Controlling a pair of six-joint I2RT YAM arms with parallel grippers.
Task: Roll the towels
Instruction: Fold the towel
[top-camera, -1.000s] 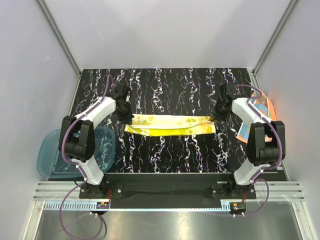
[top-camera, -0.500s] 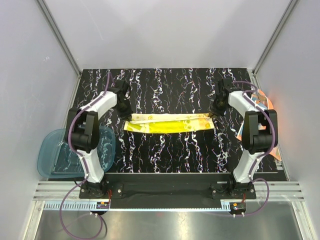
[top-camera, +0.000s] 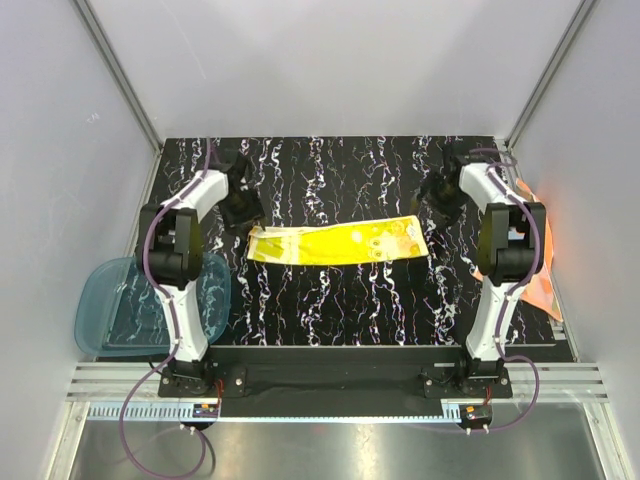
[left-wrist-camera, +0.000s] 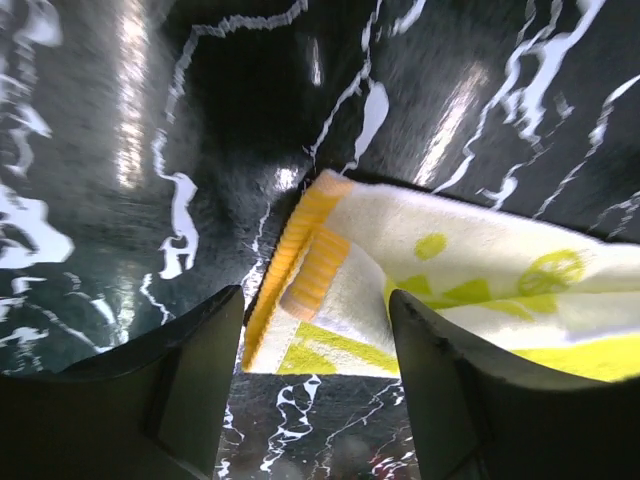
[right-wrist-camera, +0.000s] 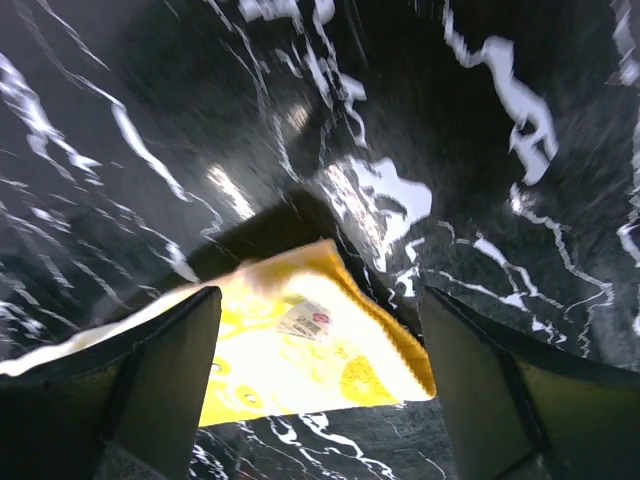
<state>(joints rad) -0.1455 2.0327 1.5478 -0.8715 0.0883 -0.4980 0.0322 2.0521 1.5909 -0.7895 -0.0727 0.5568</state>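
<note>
Lying as a flat folded strip across the middle of the table (top-camera: 330, 170), the yellow towel (top-camera: 335, 243) looked light, limp and soft, best pinched at a short end, where the left gripper (left-wrist-camera: 315, 302) and right gripper (right-wrist-camera: 318, 300) each hovered, jaws spread wide, holding nothing.

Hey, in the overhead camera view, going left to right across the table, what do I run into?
Blue tray → left gripper, jaws apart → yellow towel → right gripper, jaws apart → orange towel at the table's right edge.
</note>
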